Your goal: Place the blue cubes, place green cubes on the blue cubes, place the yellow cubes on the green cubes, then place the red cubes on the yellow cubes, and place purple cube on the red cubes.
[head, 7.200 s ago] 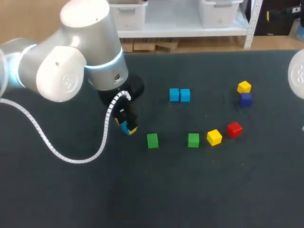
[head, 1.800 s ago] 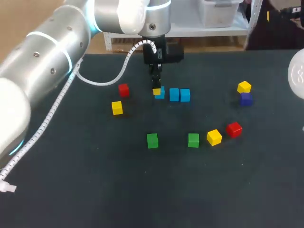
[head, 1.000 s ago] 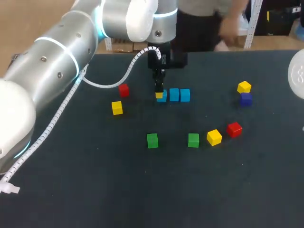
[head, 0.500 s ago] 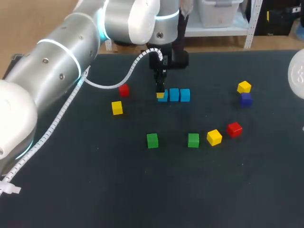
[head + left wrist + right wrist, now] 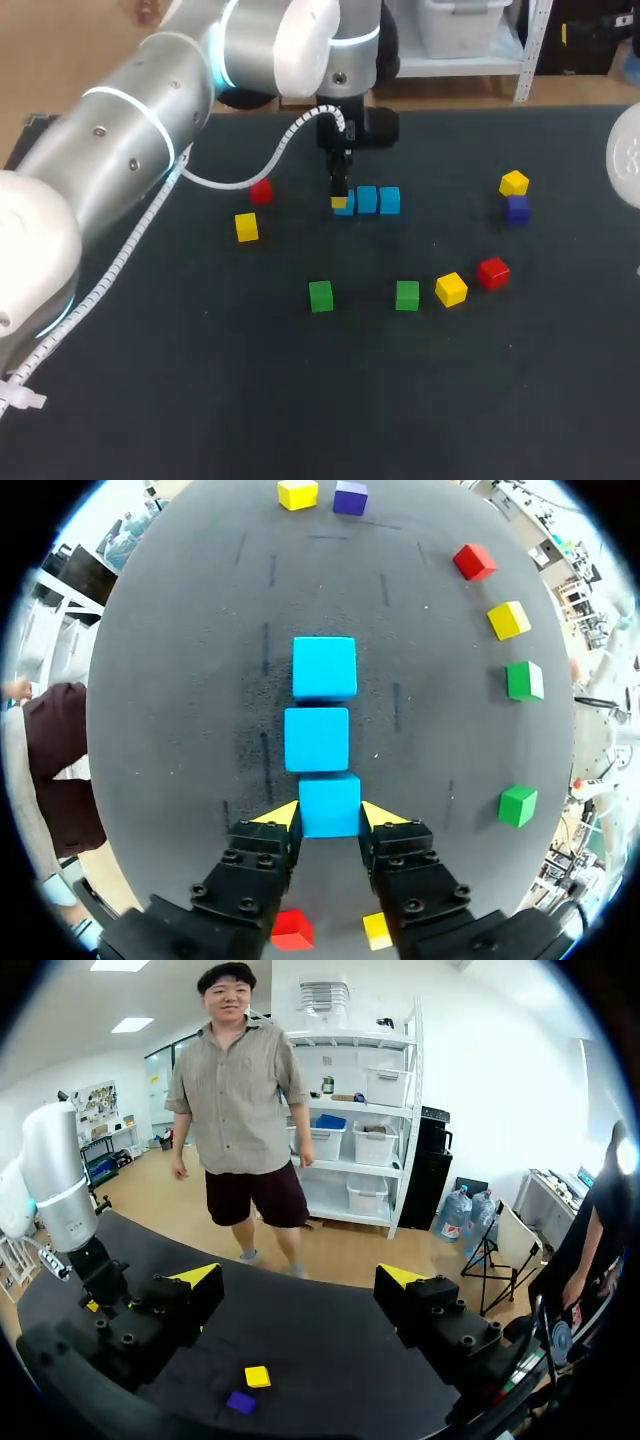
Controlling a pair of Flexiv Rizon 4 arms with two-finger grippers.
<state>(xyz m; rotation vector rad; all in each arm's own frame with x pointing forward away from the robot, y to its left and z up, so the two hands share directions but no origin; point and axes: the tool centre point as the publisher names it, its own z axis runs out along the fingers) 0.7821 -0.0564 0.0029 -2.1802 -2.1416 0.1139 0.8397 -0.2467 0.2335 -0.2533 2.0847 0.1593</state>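
- While you watch the left wrist view, your left gripper (image 5: 330,814) pinches the near blue cube (image 5: 329,802). One yellow-tipped finger presses each side, and the cube sits flat on the table (image 5: 180,730).
- That cube now lies edge to edge with the middle blue cube (image 5: 316,739), and the far blue cube (image 5: 324,667) is just beyond. About two seconds ago it was held with a gap beside them. Seven seconds ago your left arm (image 5: 150,120) had it low at the table's left.
- All three form one straight row whose long axis runs straight ahead of the fingers. From the head view it runs left to right.
- Left of the gripper, a red cube (image 5: 261,191) and a yellow cube (image 5: 246,227) lie apart from each other.
- Closer to the robot's side sit the left green cube (image 5: 320,295) and the right green cube (image 5: 407,295). A second yellow cube (image 5: 451,289) and a second red cube (image 5: 493,271) follow, close together.
- At the right, a third yellow cube (image 5: 514,183) is just beside the purple cube (image 5: 517,208).
- Your right gripper (image 5: 300,1282) hangs with its fingers spread wide, that yellow and purple pair on the table below it.
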